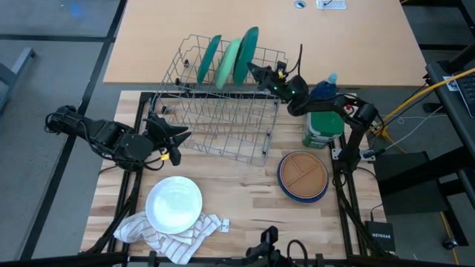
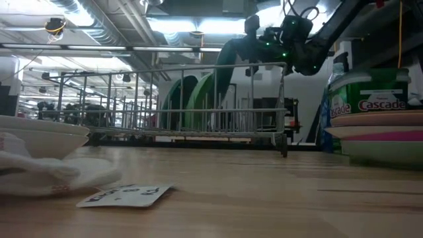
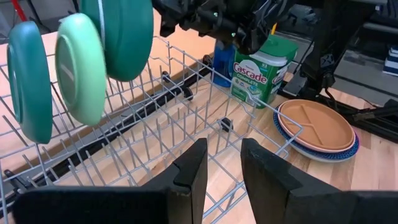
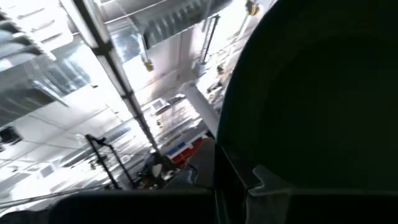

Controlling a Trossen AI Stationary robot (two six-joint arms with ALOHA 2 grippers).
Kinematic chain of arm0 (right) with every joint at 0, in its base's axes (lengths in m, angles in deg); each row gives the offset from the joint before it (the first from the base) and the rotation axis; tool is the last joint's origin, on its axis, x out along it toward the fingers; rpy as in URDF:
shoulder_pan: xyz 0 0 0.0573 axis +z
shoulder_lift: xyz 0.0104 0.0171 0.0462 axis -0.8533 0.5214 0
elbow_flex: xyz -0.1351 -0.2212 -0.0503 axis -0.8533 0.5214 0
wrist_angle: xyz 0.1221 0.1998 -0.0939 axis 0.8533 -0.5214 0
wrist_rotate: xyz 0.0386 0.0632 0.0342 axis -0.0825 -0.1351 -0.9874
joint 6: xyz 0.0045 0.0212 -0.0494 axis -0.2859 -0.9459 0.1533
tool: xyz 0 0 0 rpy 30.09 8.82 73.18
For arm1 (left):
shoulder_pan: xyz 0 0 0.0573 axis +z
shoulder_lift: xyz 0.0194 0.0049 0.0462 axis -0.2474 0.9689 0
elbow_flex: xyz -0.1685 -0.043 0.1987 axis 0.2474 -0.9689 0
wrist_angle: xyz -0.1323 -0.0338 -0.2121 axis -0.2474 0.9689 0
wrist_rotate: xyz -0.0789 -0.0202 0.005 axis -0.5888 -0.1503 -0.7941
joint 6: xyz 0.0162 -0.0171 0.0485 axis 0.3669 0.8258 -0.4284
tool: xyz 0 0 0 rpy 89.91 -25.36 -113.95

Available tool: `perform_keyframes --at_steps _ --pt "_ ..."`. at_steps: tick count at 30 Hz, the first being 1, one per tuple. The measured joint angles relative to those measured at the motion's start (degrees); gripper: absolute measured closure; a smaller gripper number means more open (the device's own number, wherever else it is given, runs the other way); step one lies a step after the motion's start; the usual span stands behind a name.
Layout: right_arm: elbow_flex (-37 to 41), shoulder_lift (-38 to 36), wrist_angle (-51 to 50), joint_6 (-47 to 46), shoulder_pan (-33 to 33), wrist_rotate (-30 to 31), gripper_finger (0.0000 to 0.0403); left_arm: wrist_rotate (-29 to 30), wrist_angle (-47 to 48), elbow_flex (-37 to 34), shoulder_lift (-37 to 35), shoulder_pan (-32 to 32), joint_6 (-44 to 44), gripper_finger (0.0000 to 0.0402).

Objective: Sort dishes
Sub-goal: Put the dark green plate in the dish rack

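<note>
Right hand looks clamped on the dark green plate above the rack; left hand half-open, empty.

A dark green plate fills the near side, ceiling pipes and lights beyond it.

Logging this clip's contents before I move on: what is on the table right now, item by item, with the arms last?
Wire dish rack: one, grey, table's far middle.
Plates in rack: three upright; dark green, light green, dark green held by the right gripper.
Plate stack: tan-brown plate on top, blue beneath, near right.
White bowl: one, near left, on the striped cloth.
Detergent tub: one, green, right of rack.
Left gripper: open, at rack's left side.
Right gripper: shut on plate.
</note>
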Motion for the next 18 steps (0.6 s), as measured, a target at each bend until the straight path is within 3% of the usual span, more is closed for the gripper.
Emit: perform_keyframes --at_steps 18 --pt "0.0 4.9 1.6 -0.2 0.0 1.2 0.0396 0.0 0.0 0.0 0.0 0.0 -0.6 0.0314"
